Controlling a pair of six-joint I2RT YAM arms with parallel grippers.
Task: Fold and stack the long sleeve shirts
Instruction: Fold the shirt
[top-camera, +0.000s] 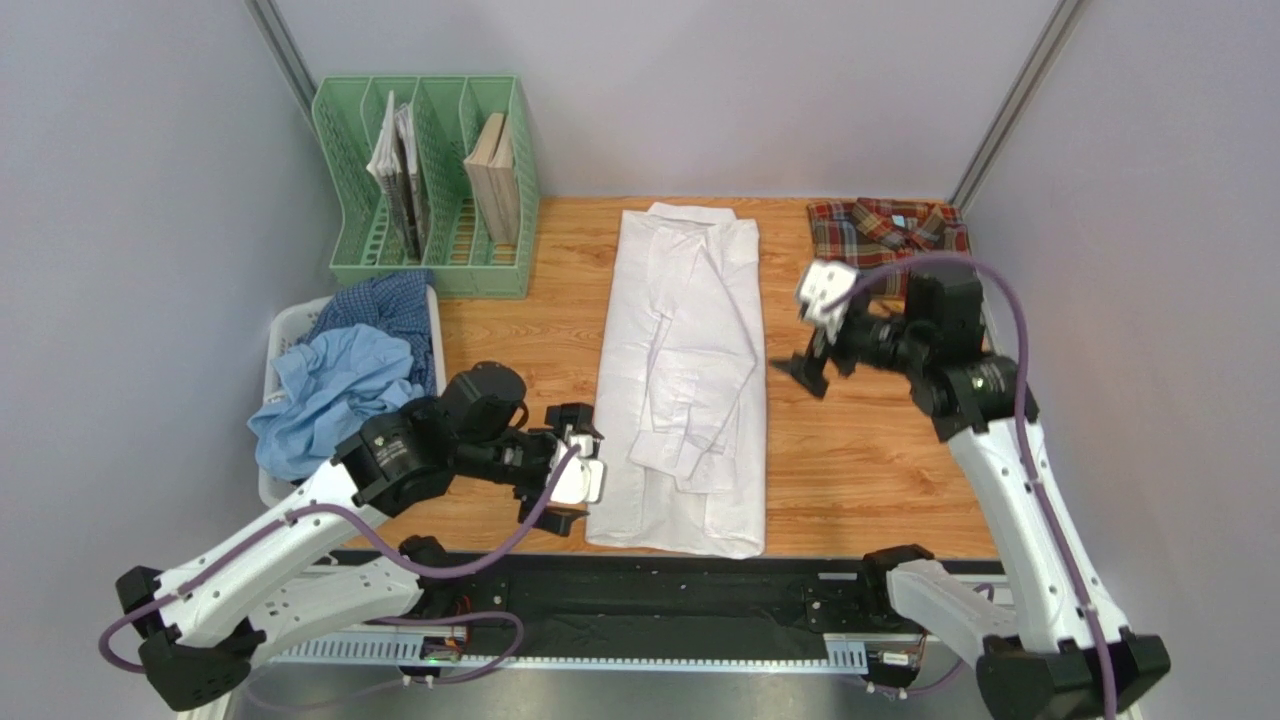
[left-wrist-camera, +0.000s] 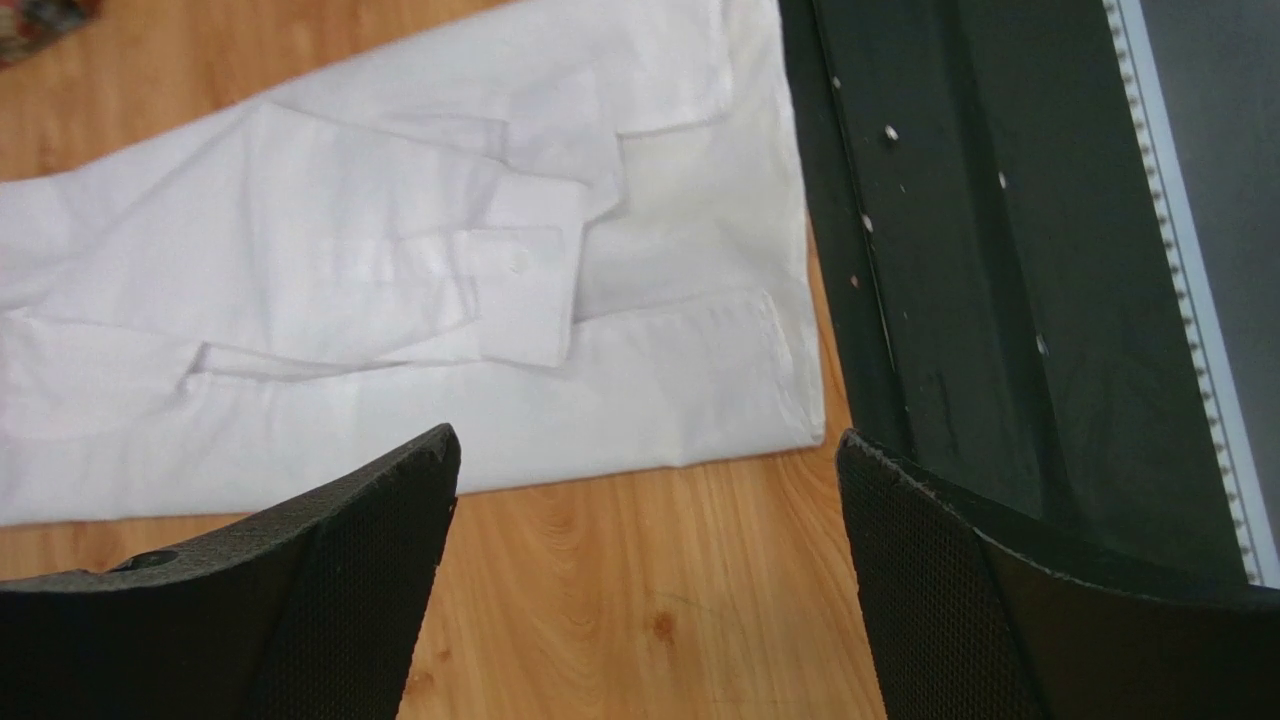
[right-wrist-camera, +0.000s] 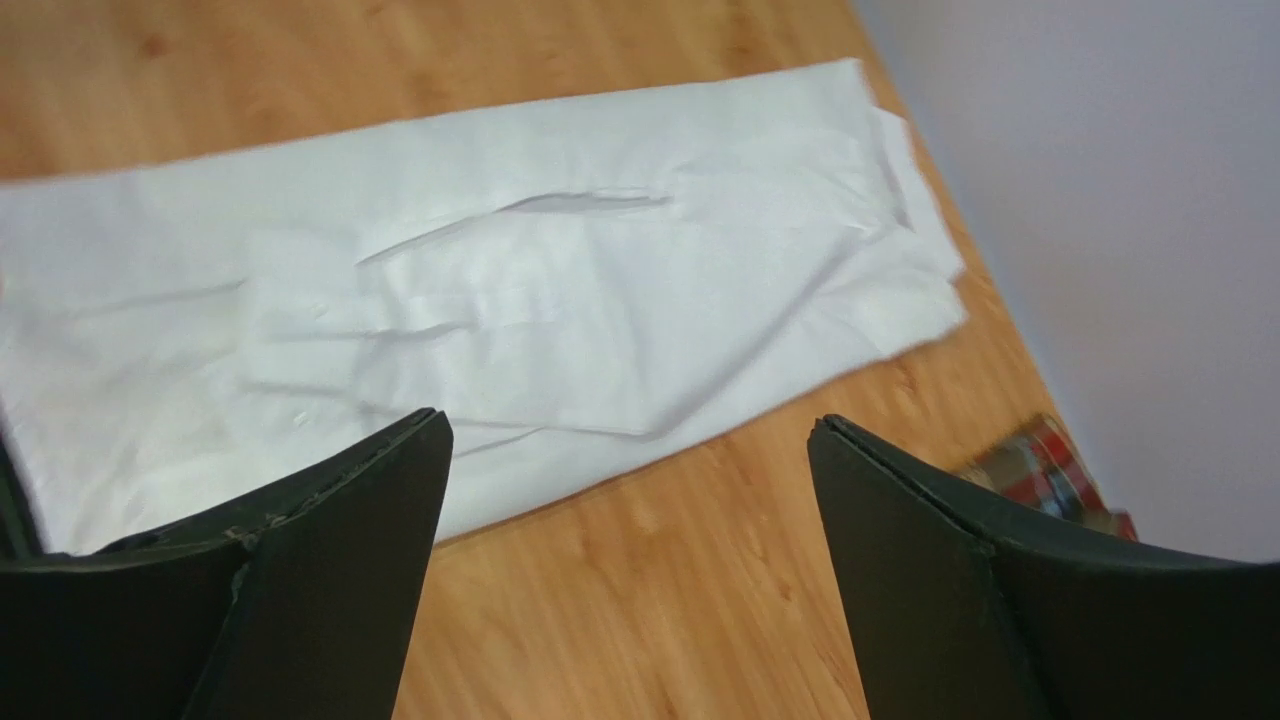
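A plain white shirt (top-camera: 684, 383) lies on the wooden table, folded into a long strip with both sleeves laid in, collar at the far end. It also shows in the left wrist view (left-wrist-camera: 376, 285) and the right wrist view (right-wrist-camera: 496, 285). A folded plaid shirt (top-camera: 887, 233) lies at the back right; its edge shows in the right wrist view (right-wrist-camera: 1052, 473). Light blue (top-camera: 323, 398) and dark blue checked (top-camera: 383, 308) shirts lie crumpled in the basket. My left gripper (top-camera: 579, 480) is open and empty beside the white shirt's near left corner. My right gripper (top-camera: 804, 353) is open and empty right of the shirt.
A white plastic basket (top-camera: 289, 323) stands at the left. A green file rack (top-camera: 428, 188) with books stands at the back left. A black rail (top-camera: 676, 585) runs along the near table edge, also seen in the left wrist view (left-wrist-camera: 977, 270). Grey walls close in the sides.
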